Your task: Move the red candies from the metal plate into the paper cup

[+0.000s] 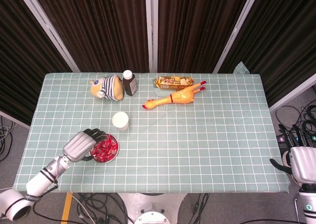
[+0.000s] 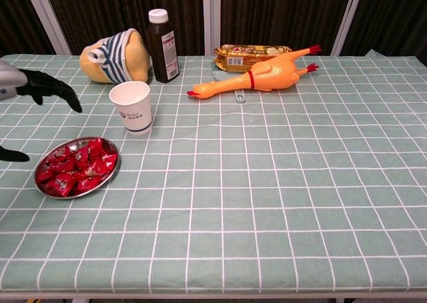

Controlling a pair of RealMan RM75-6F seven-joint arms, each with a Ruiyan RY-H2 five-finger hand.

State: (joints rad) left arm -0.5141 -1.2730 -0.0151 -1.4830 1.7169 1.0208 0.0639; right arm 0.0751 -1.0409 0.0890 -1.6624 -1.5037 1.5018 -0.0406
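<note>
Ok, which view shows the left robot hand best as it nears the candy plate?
The head view: the whole left robot hand shows, open, above the plate's left edge. The chest view catches only its dark fingers and part of its silver back at the frame's left border.

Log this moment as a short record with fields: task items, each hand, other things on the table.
plate: metal plate near the table's front left, piled with red candies
cup: paper cup upright, just behind the plate
left hand: left hand over the plate's left edge, fingers apart, holding nothing
right hand: right hand off the table's right edge, empty
other: striped plush toy, dark bottle, snack packet, rubber chicken along the back
</note>
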